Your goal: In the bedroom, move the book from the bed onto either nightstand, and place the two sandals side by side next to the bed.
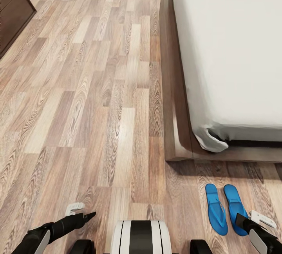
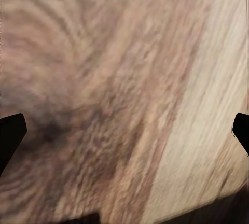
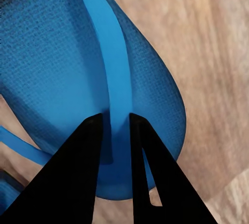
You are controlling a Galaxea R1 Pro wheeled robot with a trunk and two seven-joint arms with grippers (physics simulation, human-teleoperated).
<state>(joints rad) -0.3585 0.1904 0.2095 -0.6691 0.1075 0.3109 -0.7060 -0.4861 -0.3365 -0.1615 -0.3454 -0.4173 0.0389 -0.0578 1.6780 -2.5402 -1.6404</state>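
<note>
2 bright blue flip-flop sandals (image 1: 226,207) lie side by side by the bed (image 1: 235,50); right gripper (image 3: 119,125) nearly closed, pinching 1 strap (image 3: 111,68); left gripper (image 2: 124,130) wide open, empty.

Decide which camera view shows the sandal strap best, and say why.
The right wrist view: the blue strap runs large and sharp between the right gripper's fingers. The head view gives both sandals small, straps barely visible. The left wrist view gives floor planks.

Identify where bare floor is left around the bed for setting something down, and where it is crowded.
Free: the wide plank floor between the bed frame's long side and the dark furniture. Crowded: the strip below the bed's foot, where the two sandals lie together and the right gripper grips a strap.
</note>
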